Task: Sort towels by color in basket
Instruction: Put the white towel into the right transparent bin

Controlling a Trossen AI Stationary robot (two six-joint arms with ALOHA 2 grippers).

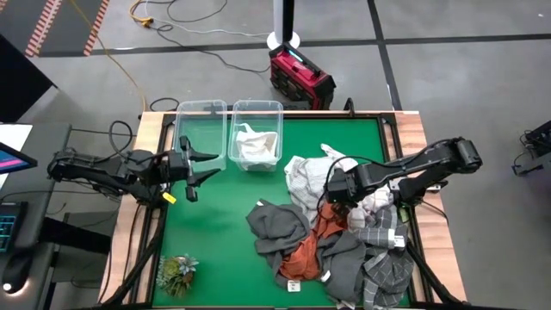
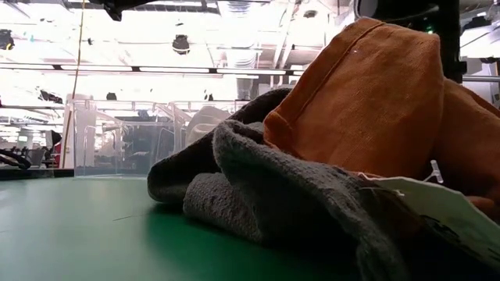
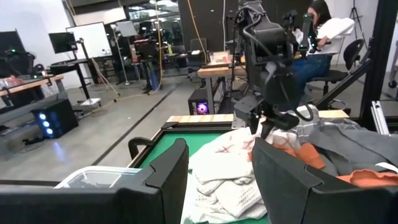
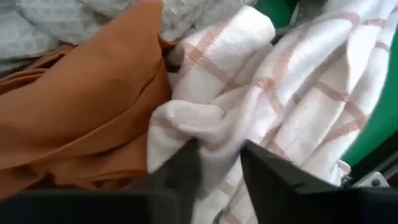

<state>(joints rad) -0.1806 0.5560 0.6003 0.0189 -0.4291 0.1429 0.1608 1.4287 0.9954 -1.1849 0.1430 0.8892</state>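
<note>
You are early in the sort, judging by how things lie. One white towel [image 1: 256, 145] sits in the right-hand clear bin [image 1: 257, 109] at the far edge of the surface [image 1: 219, 224], and the clear bin to its left [image 1: 201, 131] looks empty. The rest, the dark grey towel [image 1: 277, 222], the rust-orange towel [image 1: 312, 248], the grey plaid towel [image 1: 387, 274] and another white towel with faint checks [image 1: 301, 176], lies heaped on the right half.

Your right claw [image 1: 334, 190] is down on that heap. The right wrist view shows what the overhead view cannot: its fingers [image 4: 180, 168] stand apart, straddling a fold of a white towel with pale orange stripes [image 4: 261, 99], not yet clamped. Your left claw [image 1: 204, 165] waits near the empty bin, fingers apart with nothing between them.

Both the overhead and low views show the paper tag [image 2: 437, 204] on the pile's near side.
</note>
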